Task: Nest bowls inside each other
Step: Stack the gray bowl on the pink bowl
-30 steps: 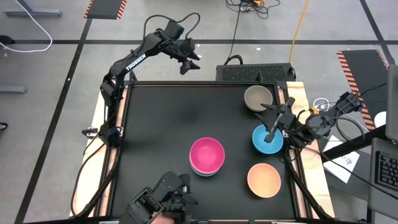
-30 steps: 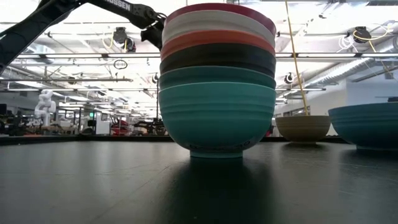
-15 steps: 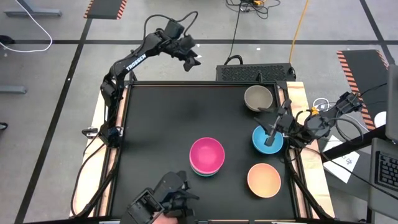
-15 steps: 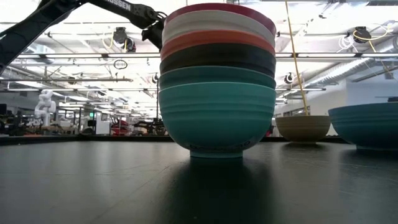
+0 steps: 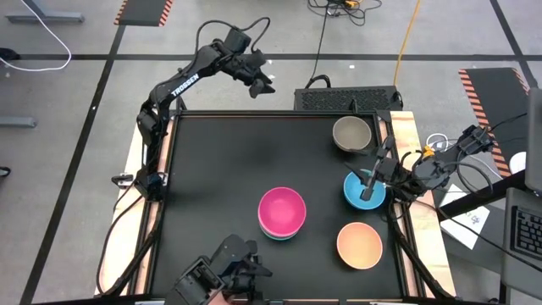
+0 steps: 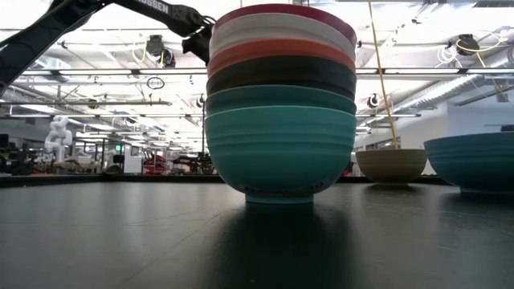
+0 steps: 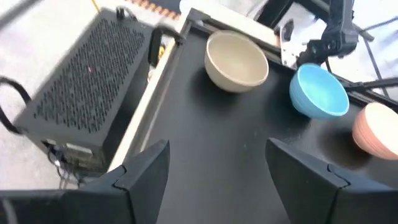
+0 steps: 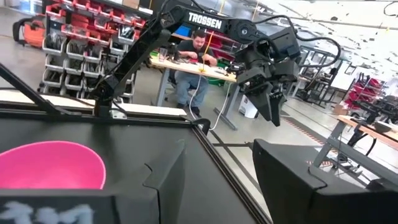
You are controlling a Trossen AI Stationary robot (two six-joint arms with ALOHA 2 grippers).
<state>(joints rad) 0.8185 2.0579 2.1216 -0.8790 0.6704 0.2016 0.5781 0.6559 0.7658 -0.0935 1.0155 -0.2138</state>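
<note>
We can read one word only, the white brand name "TROSSEN", printed along the dark link of the left arm (image 5: 185,82) in the high view and again, large and clear, on that same arm in the right wrist view. In the low view only the tail end of the same lettering shows on that arm's link near the upper edge. On the bowls, the counter (image 5: 220,161) and the perforated black box (image 5: 347,99) beyond it we can make out no writing.
</note>
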